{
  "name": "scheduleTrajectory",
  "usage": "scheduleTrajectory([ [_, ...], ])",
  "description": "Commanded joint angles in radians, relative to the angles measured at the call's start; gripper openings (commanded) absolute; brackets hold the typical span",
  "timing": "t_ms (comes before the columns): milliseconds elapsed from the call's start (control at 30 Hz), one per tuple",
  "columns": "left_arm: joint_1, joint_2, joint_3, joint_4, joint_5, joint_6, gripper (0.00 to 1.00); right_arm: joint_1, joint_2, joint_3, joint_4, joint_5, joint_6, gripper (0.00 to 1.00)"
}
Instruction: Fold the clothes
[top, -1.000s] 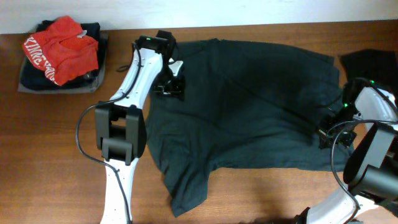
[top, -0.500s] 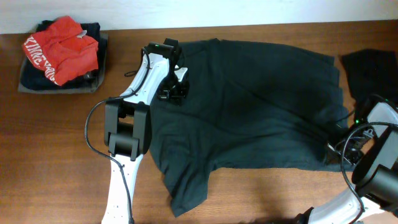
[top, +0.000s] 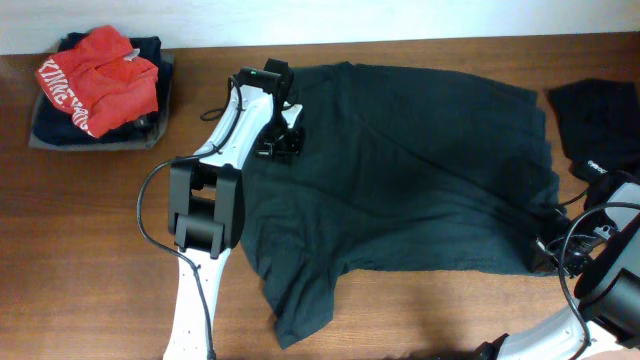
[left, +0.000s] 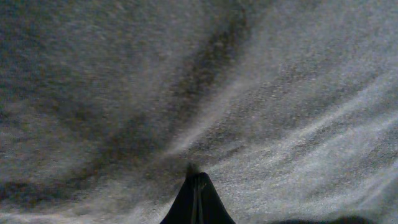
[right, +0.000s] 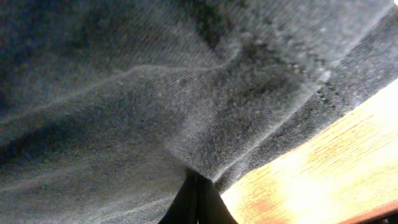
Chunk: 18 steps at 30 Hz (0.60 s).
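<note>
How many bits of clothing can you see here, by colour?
Dark teal-grey T-shirt: 1
Black garment: 1
Red garment: 1
Dark pile under the red one: 1, layers uncountable
Total: 4

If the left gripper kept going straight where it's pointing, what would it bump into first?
The dark teal-grey shirt. The left gripper is shut, and its tips pinch that cloth right now. The table probably lies just underneath.

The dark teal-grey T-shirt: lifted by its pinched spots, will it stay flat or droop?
Probably droops: the T-shirt lies in soft wrinkles, and creases radiate from the left gripper and right gripper. Pushed, it would likely bunch rather than slide whole, judging by its rumpled folds.
</note>
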Motion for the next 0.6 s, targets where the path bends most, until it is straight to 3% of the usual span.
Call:
scheduleTrajectory([
  [0, 0.049, 0.06, 0.0, 0.008, -0.135, 0.008, 0.01, -0.016, 0.013, -0.017, 0.064, 0.096, 0.067, 0.04],
  [567, 0.164, 0.06, 0.0, 0.0, -0.174, 0.016, 0.01, -0.015, 0.013, -0.017, 0.074, 0.162, 0.121, 0.04],
])
